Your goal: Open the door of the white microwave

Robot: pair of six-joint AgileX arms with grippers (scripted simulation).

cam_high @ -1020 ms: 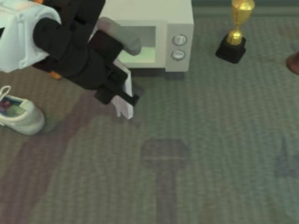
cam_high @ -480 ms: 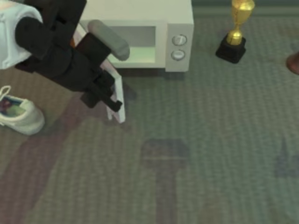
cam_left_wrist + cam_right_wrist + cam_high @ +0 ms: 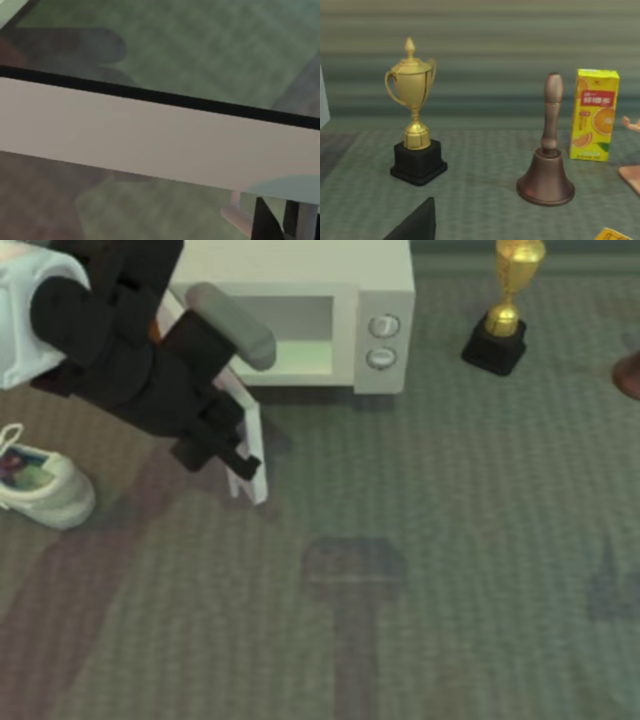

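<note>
Your left gripper [image 3: 240, 455] pinches the door's [image 3: 252, 450] free edge, swung out from the white microwave [image 3: 330, 300] at the table's back left. A white shoe [image 3: 40, 485] lies left, a gold trophy [image 3: 505, 310] right.

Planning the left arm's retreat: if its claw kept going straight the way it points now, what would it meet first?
Probably the door itself: the left claw sits at its free edge. Beyond lies bare table, though depth is unclear.

Black left arm [image 3: 130, 370], white shell, grey link
</note>
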